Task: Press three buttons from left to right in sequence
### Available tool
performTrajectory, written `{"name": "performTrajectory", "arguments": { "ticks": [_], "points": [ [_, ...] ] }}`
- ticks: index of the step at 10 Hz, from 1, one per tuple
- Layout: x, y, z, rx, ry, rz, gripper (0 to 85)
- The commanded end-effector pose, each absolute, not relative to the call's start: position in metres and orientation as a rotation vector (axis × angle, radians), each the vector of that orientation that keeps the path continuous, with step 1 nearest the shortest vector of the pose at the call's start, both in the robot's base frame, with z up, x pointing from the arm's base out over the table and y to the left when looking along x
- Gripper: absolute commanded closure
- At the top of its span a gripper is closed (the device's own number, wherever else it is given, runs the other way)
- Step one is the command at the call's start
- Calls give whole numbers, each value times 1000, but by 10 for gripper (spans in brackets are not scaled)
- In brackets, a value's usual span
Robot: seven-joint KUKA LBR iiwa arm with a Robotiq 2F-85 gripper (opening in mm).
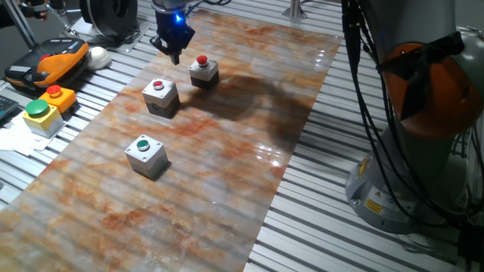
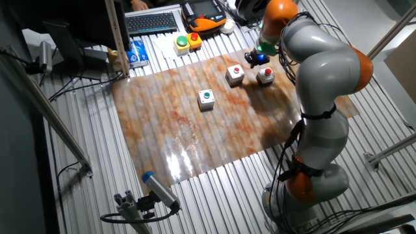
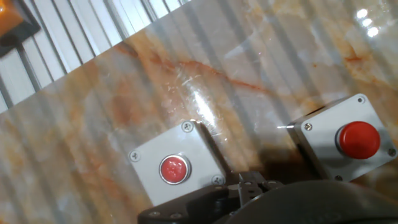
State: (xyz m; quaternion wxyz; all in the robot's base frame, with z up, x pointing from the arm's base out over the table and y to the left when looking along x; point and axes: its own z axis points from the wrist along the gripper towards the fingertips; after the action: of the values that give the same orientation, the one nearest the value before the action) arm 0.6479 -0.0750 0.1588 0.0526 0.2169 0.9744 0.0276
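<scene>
As we read one fixed view from left to right, we first saw a yellow box (image 1: 39,115) with a big green button and an orange box (image 1: 57,97) with a red one, side by side on the slatted table (image 1: 378,242), off the mat. On the marbled mat (image 1: 212,196) sat the three grey boxes: the green button (image 1: 145,155) nearest the camera, the middle red button (image 1: 160,94) further back, and the far red button (image 1: 203,70) beyond it to the right. All three stood apart from one another.

We found the gripper (image 1: 174,51) hanging above the mat, just behind the two red buttons and roughly between them, with a blue light on the hand above it. Its fingers were together.

From the other fixed view, the green button (image 2: 207,98) lay left, the middle red button (image 2: 235,74) next, the far red button (image 2: 264,75) rightmost, and the gripper (image 2: 252,59) hung behind the pair.

Looking down from the hand view, we saw the middle red button (image 3: 175,169) at lower left and the far red button (image 3: 359,139) at right, the hand's dark body filling the bottom edge.
</scene>
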Motion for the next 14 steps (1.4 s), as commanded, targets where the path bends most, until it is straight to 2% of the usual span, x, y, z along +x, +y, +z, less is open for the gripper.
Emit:
{"name": "performTrajectory", "arguments": {
  "ticks": [1, 5, 8, 10, 13, 14],
  "points": [
    [648, -72, 159, 661, 2962, 80, 850],
    [652, -62, 159, 676, 2961, 63, 850],
    [654, -50, 158, 669, 2951, 2, 850],
    [653, -47, 151, 657, 2926, -121, 850],
    [651, -41, 147, 735, 2878, -192, 340],
    [650, -41, 146, 735, 2874, -196, 340]
  ]
}}
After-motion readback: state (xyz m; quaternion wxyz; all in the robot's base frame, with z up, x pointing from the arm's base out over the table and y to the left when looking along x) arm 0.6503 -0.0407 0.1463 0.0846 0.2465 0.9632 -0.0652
